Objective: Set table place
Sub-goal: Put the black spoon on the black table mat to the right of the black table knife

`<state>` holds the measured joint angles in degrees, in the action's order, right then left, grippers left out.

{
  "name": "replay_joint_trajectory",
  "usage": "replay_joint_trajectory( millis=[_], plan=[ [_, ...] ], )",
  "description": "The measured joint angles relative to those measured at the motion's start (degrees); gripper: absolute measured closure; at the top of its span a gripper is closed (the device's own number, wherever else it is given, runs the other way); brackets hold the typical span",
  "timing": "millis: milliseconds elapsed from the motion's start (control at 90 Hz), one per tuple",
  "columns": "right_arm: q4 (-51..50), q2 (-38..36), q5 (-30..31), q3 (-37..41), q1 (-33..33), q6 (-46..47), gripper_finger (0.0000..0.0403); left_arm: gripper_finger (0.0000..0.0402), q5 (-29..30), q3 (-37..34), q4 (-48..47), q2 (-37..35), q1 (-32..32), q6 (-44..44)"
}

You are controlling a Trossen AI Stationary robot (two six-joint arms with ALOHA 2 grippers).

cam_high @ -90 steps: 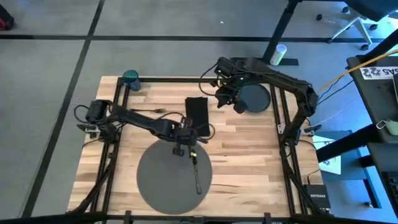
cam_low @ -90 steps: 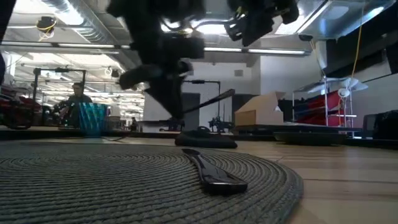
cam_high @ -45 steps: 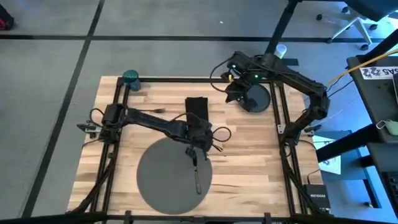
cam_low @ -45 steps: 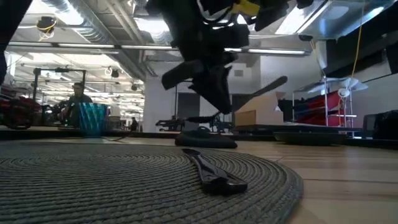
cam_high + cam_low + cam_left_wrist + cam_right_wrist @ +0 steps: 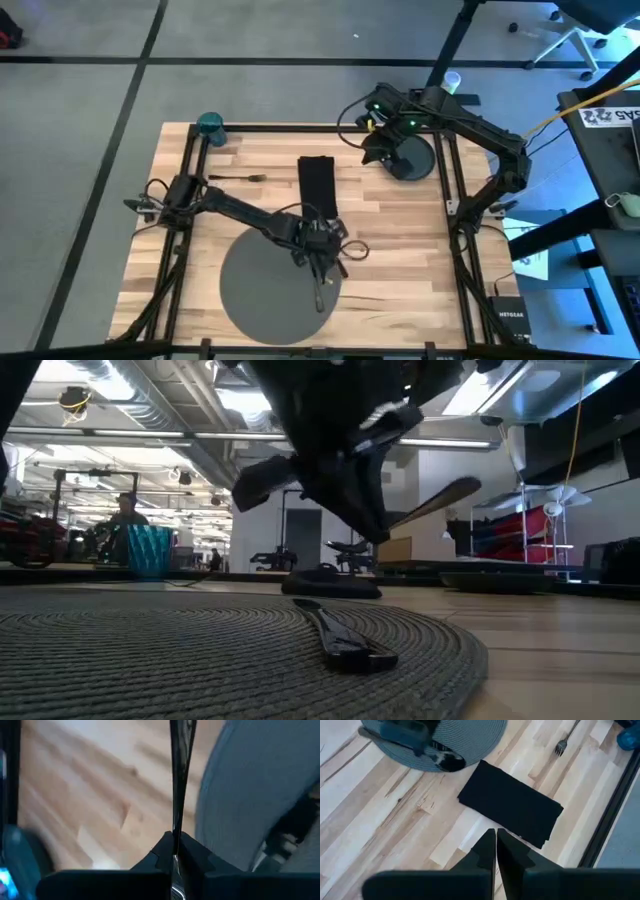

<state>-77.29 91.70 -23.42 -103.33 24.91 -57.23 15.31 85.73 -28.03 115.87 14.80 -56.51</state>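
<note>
So the left gripper [image 5: 318,252] hangs over the grey mat [image 5: 250,290], jaws clenched on a spoon [image 5: 179,780] whose long axis runs straight out from them; right gripper [image 5: 378,150] waits by the dark plate [image 5: 412,160], jaws clenched empty; no readable labels on the bench [image 5: 400,230] things.

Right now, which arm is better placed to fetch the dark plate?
Right, probably. The right gripper hovers beside the plate, shut and empty. The left gripper is over the mat, shut on a spoon.
</note>
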Motion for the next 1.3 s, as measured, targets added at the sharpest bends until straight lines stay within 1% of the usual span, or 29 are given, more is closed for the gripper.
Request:
replay_joint_trajectory(
  millis=[144,400,711,1300],
  plan=[
    [0.1,0.0,0.0,0.0,0.0,0.6,0.0403,0.0401,-2.2,0.0,0.0,0.0,2.1,-2.4],
    [1.4,0.0,0.0,0.0,0.0,1.4,0.0403,0.0401,-4.6,0.0,0.7,0.8,4.5,-2.9],
    [2.3,0.0,-0.3,0.0,-0.1,2.9,0.0403,0.0401,-4.2,0.0,5.1,5.5,5.9,-4.2],
    [2.2,0.0,-0.6,0.0,-0.1,3.0,0.0403,0.0401,-4.2,0.0,4.4,5.6,6.2,-3.7]
  ],
)
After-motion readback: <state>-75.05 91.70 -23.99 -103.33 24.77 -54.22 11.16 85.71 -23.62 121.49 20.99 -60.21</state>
